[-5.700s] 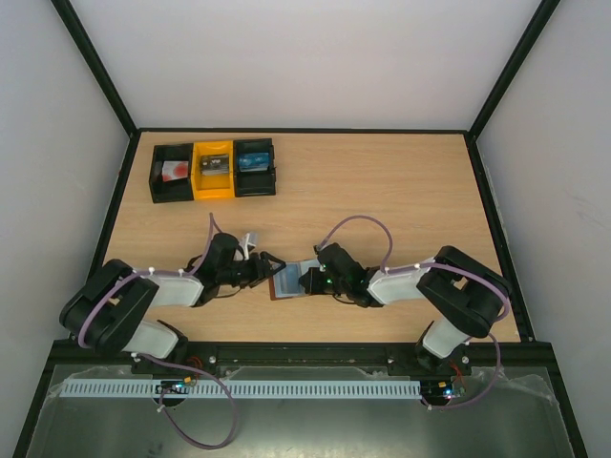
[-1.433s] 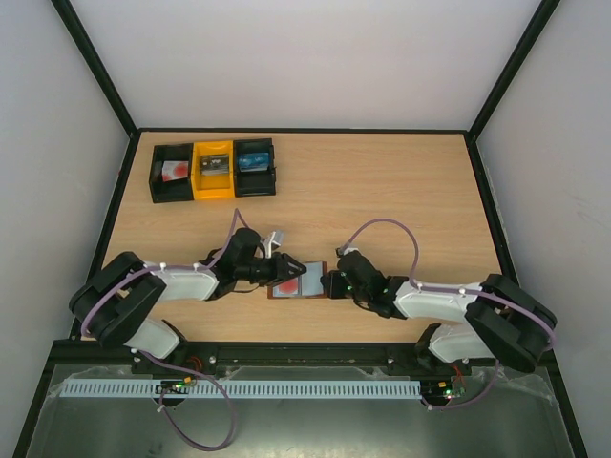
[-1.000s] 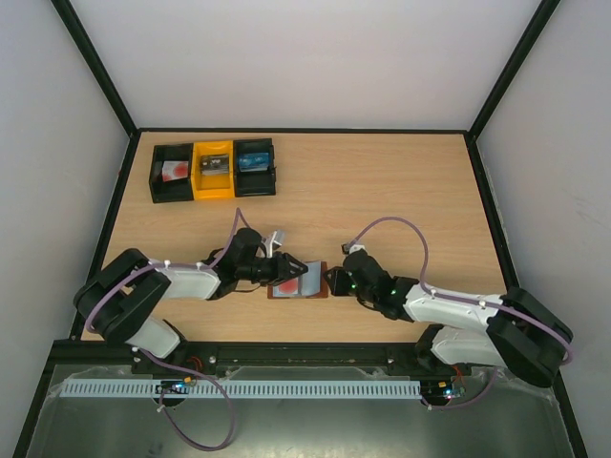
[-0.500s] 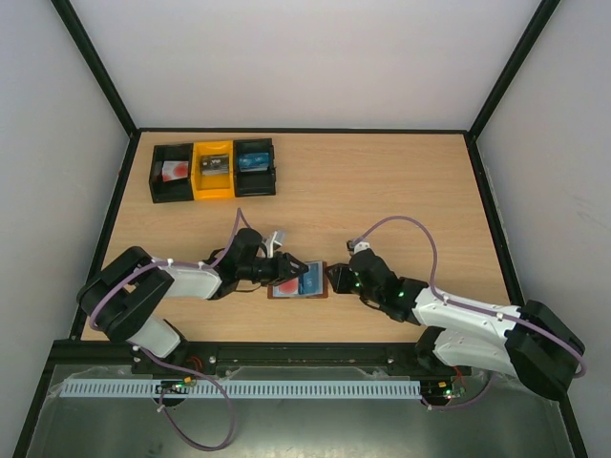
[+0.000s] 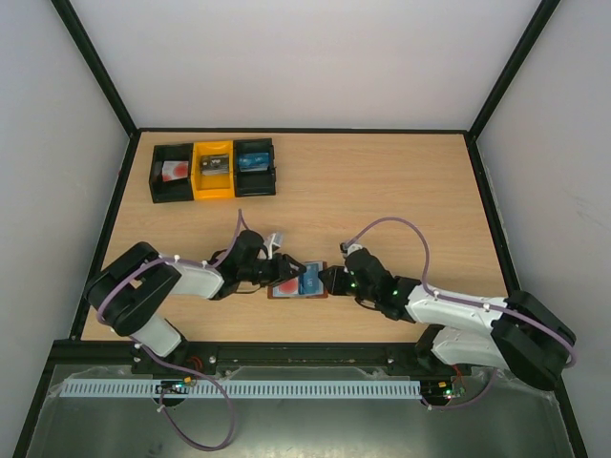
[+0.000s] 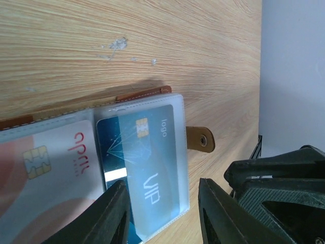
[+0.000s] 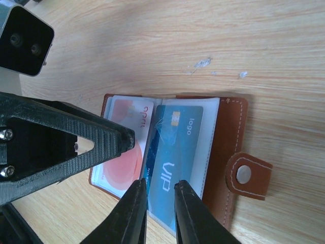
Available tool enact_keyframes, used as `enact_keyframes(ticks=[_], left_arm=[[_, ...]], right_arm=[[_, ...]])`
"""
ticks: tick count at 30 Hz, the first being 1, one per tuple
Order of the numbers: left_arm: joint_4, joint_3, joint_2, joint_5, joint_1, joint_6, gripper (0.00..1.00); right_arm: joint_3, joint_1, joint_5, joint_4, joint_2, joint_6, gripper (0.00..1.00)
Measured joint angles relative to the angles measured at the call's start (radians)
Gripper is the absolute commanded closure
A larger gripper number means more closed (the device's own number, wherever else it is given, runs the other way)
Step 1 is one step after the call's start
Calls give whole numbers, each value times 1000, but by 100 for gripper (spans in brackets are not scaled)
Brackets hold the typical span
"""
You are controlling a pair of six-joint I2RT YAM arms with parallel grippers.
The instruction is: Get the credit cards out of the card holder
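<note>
The card holder (image 5: 286, 293), brown leather, lies open on the table between my two arms. One clear sleeve holds a blue credit card (image 7: 177, 147) marked VIP. The sleeve beside it holds a white card with a red disc (image 7: 124, 147). The holder's snap tab (image 7: 249, 175) sticks out to the side. My left gripper (image 6: 162, 218) is open, its fingers either side of the blue card's sleeve (image 6: 147, 157). My right gripper (image 7: 161, 213) comes from the opposite side, its jaws a narrow gap apart over the blue card's near end, with nothing pinched. In the top view the left gripper (image 5: 284, 272) and right gripper (image 5: 326, 280) meet over the holder.
Three small bins stand in a row at the back left: black (image 5: 172, 171), yellow (image 5: 213, 169) and black with blue contents (image 5: 255, 164). A black frame (image 5: 487, 219) borders the wooden table. The right gripper's black body (image 6: 279, 193) sits close to my left fingers.
The blue card's face has come into sight in the holder. My right arm stretched out low to the right, then drew back a little. The left gripper narrowed slightly and the right widened slightly.
</note>
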Motion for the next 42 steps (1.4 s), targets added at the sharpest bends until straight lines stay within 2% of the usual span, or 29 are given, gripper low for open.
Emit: enact_keyframes(ticks=[14,30,36,42], left_arm=[[14,-10,37,-19,1,13,58],[21,-11,51,-29,1,24,57],[38,-11,66,-28,1,24,63],[67,-11,89,-28,0,19,64]], right_arm=[[0,0,-51,86,160,3,86],[-2,0,-21,103,237,-14,86],[-2,0,-19,124,248,-17,86],[-2,0,-16,125,248,-18,86]])
